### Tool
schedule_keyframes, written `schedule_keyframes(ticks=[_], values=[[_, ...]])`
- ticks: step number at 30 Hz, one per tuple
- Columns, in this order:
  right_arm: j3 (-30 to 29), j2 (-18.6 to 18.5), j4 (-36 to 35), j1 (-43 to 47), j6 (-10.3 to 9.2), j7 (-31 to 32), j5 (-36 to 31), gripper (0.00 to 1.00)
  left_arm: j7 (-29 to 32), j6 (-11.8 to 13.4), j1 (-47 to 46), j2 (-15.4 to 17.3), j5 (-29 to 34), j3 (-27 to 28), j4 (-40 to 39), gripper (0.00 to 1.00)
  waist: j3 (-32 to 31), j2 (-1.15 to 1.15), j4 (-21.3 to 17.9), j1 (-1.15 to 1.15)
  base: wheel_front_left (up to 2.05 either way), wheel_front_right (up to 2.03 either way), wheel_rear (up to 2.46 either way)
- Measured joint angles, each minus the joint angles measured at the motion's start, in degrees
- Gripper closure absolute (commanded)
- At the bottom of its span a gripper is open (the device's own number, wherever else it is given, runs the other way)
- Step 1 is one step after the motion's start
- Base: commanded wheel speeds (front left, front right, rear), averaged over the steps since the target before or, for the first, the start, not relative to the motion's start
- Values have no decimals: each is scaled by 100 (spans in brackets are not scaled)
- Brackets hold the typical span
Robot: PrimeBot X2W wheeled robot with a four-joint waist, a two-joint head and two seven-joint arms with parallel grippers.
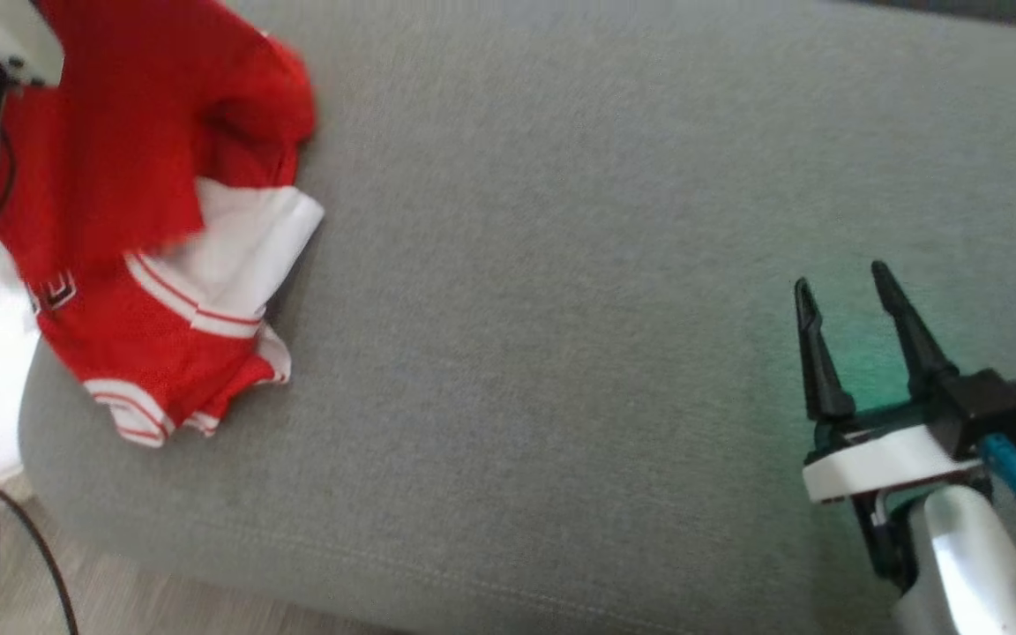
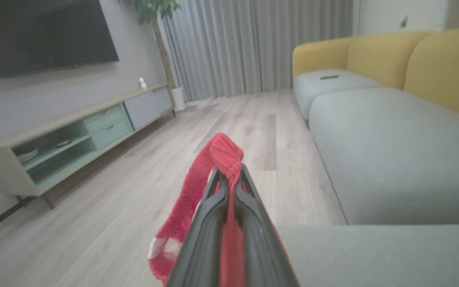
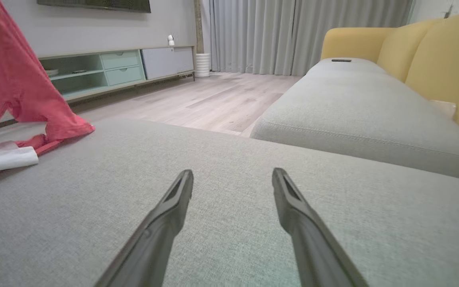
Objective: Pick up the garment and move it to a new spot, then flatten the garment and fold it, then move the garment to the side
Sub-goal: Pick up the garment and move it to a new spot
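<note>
Partly cropped — garment (image 1: 146,132) pinched in left gripper (image 2: 228,170).

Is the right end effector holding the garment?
No: the right end effector stands open over the sofa, apart from the garment.

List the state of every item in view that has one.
left gripper, shut on the red garment
red garment, bunched, one end lifted, the rest lying on the grey seat
right gripper, open, holding nothing
curtains, drawn shut
cabinet drawers, closed
</note>
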Motion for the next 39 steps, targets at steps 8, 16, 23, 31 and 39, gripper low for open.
schedule_keyframes(ticks=[8,16,23,31,39], values=[[32,302,109,492,0,2,164,0,138,-1,-86,32,-682,-646,-1009,100,-756,0,-686,0,0,0,0],[593,389,70,580,0,8,592,0,203,-3,-66,-167,-1087,-1156,-1573,100,-1232,0,-1984,0,0,0,0],[725,393,62,644,0,8,805,0,-156,-5,130,-732,-1300,-1543,-1594,100,-1383,0,-2828,1,0,0,0],[837,393,-18,642,0,8,909,0,-672,-4,1174,-1154,-1346,-2482,-1184,100,-1455,0,-3611,1,0,0,0],[787,394,-27,665,0,8,957,0,-936,134,3147,-1371,-1550,-2983,-842,100,-1452,0,-3679,1,0,0,0]])
